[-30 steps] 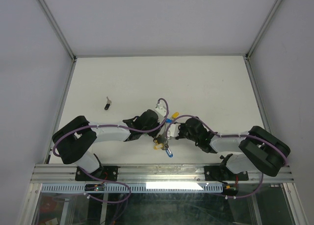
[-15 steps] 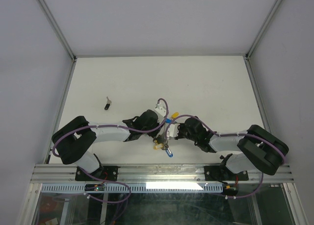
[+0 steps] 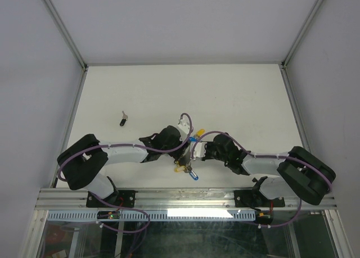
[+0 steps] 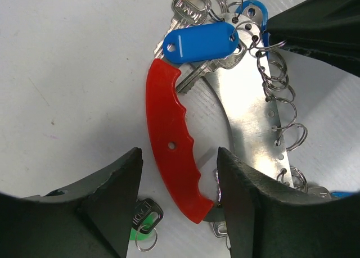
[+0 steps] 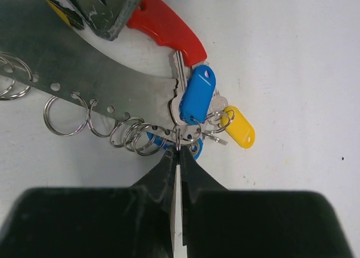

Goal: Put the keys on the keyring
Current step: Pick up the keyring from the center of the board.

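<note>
While right hand [image 5: 178,154] pinches keyring [image 4: 169,140] by table [image 3: 236,89] front edge, black key [image 3: 123,121] apart.

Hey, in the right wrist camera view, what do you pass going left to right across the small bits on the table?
Large silver wire split ring → blue oval plastic tag → yellow oval plastic tag. The red curved plastic handle overlaps the blue tag sideways, so it is left out.

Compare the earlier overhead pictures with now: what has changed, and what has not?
The right gripper closed onto a split ring of the keyring; the left gripper loosened around its red handle. Both arms' elbows edged outward. The black-capped key and the keyring stayed put.
</note>
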You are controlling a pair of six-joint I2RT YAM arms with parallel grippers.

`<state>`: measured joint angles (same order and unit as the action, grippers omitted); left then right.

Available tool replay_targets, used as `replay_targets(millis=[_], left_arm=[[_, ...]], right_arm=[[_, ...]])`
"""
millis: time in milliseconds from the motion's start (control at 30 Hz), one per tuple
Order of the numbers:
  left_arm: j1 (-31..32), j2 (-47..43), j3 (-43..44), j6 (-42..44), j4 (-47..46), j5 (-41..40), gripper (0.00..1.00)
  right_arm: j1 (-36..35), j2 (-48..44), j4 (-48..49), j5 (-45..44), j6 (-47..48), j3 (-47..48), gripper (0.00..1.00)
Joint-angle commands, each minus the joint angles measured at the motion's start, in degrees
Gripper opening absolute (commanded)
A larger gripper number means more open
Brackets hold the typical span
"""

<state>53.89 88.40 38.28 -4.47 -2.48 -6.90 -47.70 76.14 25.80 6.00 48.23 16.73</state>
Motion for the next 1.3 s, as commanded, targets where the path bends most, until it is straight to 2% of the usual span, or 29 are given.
replay_targets(millis=[0,133,300,500,700,800,1000,1067,1267], left_arm=[[-0.7,-5.5,-0.7,0.9,-2.3,1.5,0.57],[-0.7,-12.3,-3.2,0.5,-5.1,0.6,0.62],[-0.8,-19.1,-6.3,1.0,-9.2,0.1,0.62],[-0.7,-23.9,-7.9,5.1,-12.7,8.1,0.5],[-0.7,-28.0,-10.5,10.1,-18.5,15.4,0.5],[-0.6,-28.9,-11.5,13.3,-21.9,17.8,0.51],[-0.2,-26.6,-8.7,18.2,-22.6,21.4,0.51],[0.1,-24.9,-7.3,18.2,-21.5,21.7,0.52],[0.9,-21.7,-2.9,13.9,-19.0,20.6,0.63]], right_arm=[[0.9,-2.9,0.8,3.2,-2.3,1.5,0.0],[1.6,-4.8,1.1,4.4,-4.2,1.3,0.0],[2.1,-7.6,1.2,7.0,-6.0,1.0,0.0],[2.6,-12.8,-1.5,11.0,-6.7,1.9,0.0],[3.0,-20.1,-9.1,13.9,-6.9,3.8,0.0],[3.1,-23.3,-14.0,14.8,-7.3,5.8,0.0],[3.1,-27.8,-22.2,15.8,-7.4,9.4,0.0],[3.2,-28.7,-24.2,16.2,-7.5,10.4,0.0],[3.2,-31.1,-28.4,16.7,-7.5,12.0,0.0]])
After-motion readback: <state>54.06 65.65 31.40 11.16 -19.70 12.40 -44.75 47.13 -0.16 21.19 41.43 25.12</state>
